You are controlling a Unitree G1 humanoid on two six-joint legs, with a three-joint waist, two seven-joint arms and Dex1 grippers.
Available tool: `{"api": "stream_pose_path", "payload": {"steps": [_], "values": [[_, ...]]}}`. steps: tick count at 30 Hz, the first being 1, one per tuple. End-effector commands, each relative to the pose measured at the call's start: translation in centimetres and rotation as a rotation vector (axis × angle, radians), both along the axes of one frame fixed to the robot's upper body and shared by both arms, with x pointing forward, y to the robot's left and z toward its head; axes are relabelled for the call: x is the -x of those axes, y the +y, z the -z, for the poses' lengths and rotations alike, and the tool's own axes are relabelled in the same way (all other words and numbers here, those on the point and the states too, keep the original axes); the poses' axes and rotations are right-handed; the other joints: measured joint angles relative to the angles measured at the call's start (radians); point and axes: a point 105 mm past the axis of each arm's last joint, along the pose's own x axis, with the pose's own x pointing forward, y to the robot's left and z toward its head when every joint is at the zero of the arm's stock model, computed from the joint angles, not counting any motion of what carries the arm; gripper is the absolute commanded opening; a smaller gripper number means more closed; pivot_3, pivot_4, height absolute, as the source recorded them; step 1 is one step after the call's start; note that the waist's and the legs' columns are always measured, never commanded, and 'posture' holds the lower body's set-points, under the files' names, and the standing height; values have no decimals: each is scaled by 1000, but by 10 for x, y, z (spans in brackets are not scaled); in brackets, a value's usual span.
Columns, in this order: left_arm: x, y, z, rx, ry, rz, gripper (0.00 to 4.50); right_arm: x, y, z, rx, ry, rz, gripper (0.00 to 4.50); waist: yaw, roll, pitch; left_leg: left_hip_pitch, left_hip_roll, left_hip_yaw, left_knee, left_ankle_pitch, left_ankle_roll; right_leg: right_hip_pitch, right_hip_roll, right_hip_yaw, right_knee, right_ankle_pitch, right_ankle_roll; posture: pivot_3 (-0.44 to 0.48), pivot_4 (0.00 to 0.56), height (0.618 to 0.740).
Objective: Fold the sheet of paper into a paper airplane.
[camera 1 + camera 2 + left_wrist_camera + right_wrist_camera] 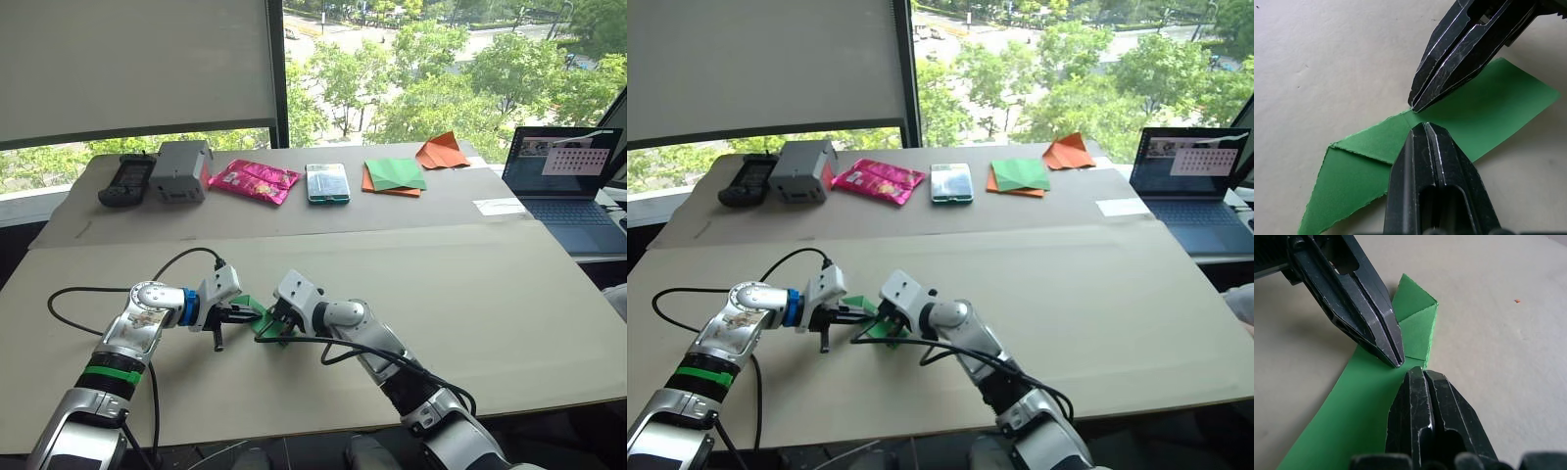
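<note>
Your left gripper [1422, 128] and right gripper [1415, 372] meet tip to tip on the sheet of paper [1400, 147], each with its fingers pressed together on the green fold. The paper lies on the table [441, 294] between them, at 3 o'clock of the left gripper and 9 o'clock of the right.

My left gripper [1422, 126] and right gripper [1414, 372] covered the middle of the green paper [1356, 166], so I could not see the crease beneath my fingertips. The paper's near end ran off each wrist picture's edge. The laptop [568, 181] was cut off, its screen too small to read.
</note>
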Motion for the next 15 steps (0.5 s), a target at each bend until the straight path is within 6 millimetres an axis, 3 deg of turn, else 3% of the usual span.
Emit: {"api": "stream_pose_path", "payload": {"steps": [1,15], "values": [[1,3,0,-21,-7,-6,0,18,-12,43,150,118,-23,8,0,0,-1,0,0,0,0,0,0,0,0,0,0,0,0,0,150,740],[-1,4,2,-34,-10,-10,0,32,-19,50,228,109,-90,8,1,0,-4,1,0,0,0,0,0,0,0,0,0,-2,0,0,150,740]]}}
